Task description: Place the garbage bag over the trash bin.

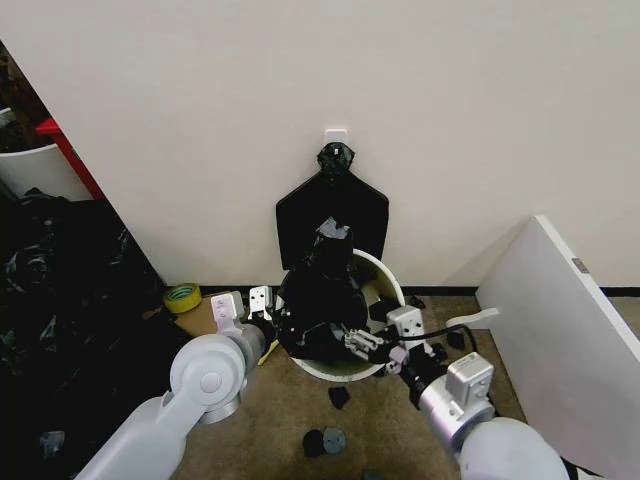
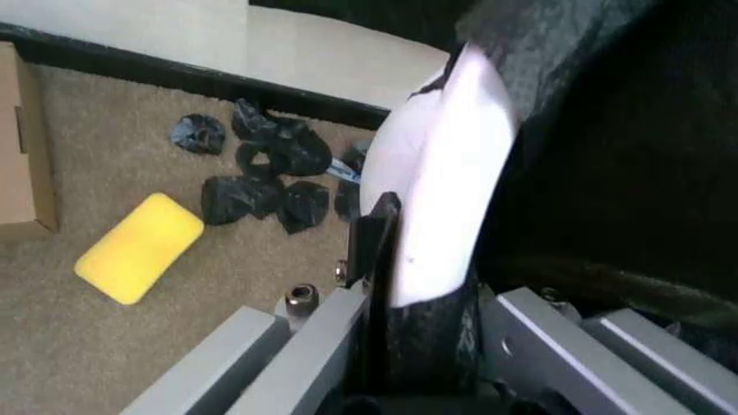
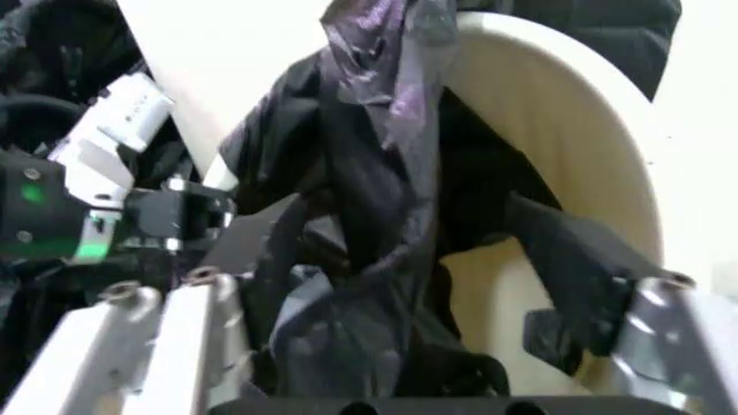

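Observation:
The trash bin (image 1: 391,282), a pale round bucket, stands on the carpet against the wall. The garbage bag (image 1: 320,295) is a crumpled black mass piled in and over its mouth, peaking at the far side. My left gripper (image 1: 262,305) is at the bin's left rim. In the left wrist view this gripper (image 2: 433,285) is clamped on black plastic wrapped over the white rim (image 2: 444,164). My right gripper (image 1: 372,342) is at the near right rim. In the right wrist view it (image 3: 416,259) stands wide open, with the twisted bag (image 3: 381,173) hanging between its fingers.
A flat black sheet (image 1: 332,215) hangs on the wall behind the bin. A heap of black plastic (image 1: 60,300) lies to the left, and a white board (image 1: 570,320) leans at the right. A yellow tape roll (image 1: 182,297), black scraps (image 1: 325,440) and a yellow sponge (image 2: 138,246) lie on the carpet.

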